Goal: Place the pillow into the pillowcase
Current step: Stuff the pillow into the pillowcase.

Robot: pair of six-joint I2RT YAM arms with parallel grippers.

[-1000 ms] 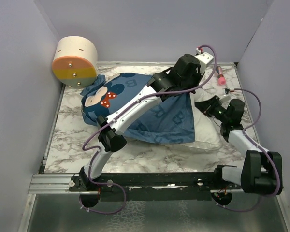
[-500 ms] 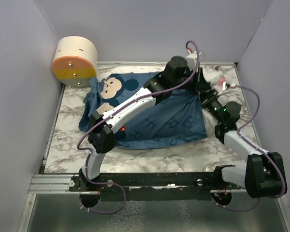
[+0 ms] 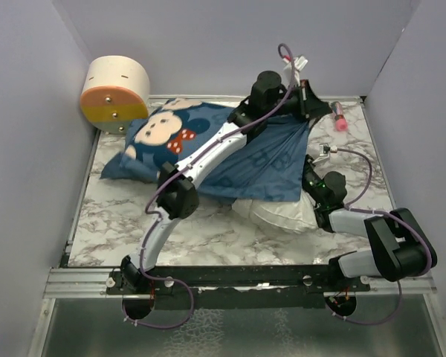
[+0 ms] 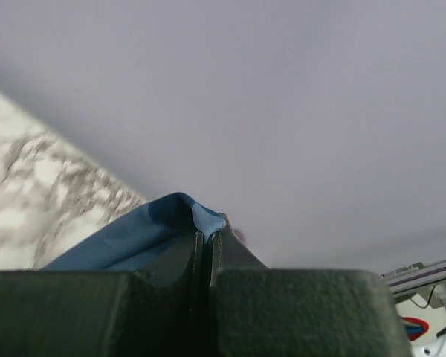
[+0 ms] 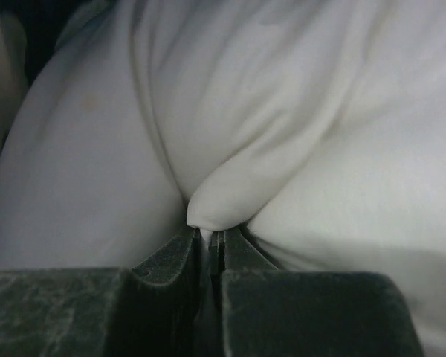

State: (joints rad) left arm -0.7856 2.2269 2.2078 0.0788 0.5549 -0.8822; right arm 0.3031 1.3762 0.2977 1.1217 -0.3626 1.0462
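Note:
The dark blue pillowcase (image 3: pixel 271 160) with a mouse face lies draped across the table's far half. Its far right corner is lifted. There my left gripper (image 3: pixel 306 111) is shut on the cloth, and in the left wrist view a blue fold of the pillowcase (image 4: pixel 134 238) sticks out between the closed fingers of that gripper (image 4: pixel 208 236). The white pillow (image 3: pixel 282 213) bulges from under the pillowcase's near right edge. My right gripper (image 3: pixel 309 195) is shut on it. Seen from the right wrist, a pinched fold of the pillow (image 5: pixel 282 111) sits in the right gripper (image 5: pixel 212 236).
A wooden cylinder (image 3: pixel 116 94) with an orange and yellow face leans at the back left corner. A small pink object (image 3: pixel 340 119) lies at the back right. Grey walls close in three sides of the marble table (image 3: pixel 126 223); a metal rail (image 3: pixel 82 281) runs along the near edge.
My right gripper moved leftward, shut on the pillow. The left arm drew the pillowcase corner further back, and the cloth spread leftward with the mouse face turned up.

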